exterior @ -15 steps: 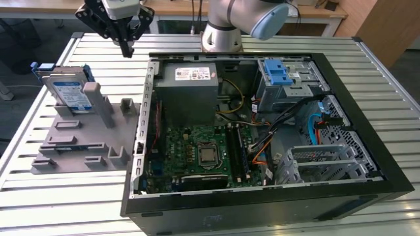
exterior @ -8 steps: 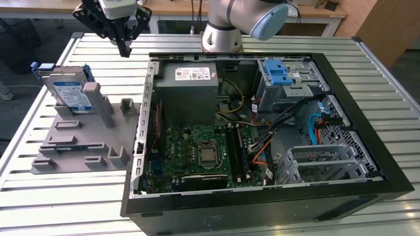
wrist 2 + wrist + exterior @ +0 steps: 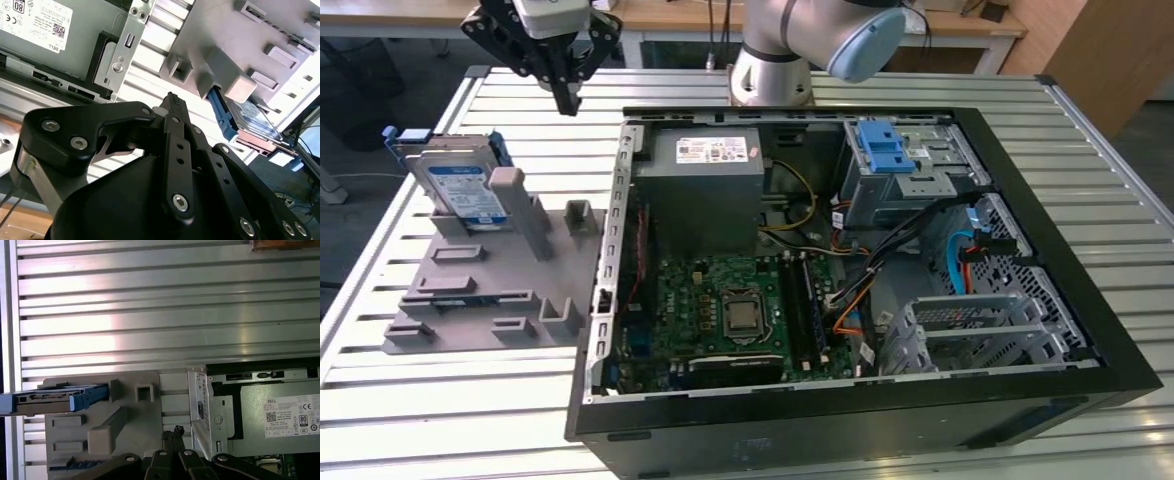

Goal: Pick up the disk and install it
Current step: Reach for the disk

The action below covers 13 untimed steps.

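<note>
Up at 11 o'clock in the exterior view, black gripper (image 3: 567,98) hangs pinched closed, empty. Flat silver-metal disk with blue rails (image 3: 464,190) stands in a grey plastic rack (image 3: 520,272) at its 7 o'clock. Dropping closed would probably land beside the disk.

arm (image 3: 767,70): silver, pale-blue cap (image 3: 861,45) | claw (image 3: 172,100): black, apparently matte, silver screws (image 3: 180,201)

Table (image 3: 454,420): ribbed metal, beneath the gripper (image 3: 567,100)
Desk (image 3: 680,15): wooden, beyond the gripper
Floor (image 3: 340,250): dark
Light: glare on slats
</note>
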Motion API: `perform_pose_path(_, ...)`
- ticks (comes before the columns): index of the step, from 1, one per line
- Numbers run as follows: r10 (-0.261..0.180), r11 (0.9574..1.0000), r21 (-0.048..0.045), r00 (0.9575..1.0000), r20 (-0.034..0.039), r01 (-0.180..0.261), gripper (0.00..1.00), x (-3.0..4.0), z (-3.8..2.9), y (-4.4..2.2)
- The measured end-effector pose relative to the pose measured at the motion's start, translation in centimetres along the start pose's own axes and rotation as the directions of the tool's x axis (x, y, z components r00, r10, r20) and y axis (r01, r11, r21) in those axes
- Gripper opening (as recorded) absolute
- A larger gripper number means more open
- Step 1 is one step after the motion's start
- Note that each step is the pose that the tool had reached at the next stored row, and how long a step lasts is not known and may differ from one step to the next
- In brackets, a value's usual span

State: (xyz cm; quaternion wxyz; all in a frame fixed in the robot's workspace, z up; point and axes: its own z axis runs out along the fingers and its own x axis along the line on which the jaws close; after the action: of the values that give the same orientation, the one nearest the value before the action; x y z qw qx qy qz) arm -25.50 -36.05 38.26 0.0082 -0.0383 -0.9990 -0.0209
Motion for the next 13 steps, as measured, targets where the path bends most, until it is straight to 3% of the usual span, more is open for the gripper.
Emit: perform_pose_path(13, 0.0, 1.0, 0.0009, 0.9999, -0.0114, 0.0, 0.11, 0.83, 0.12, 0.26)
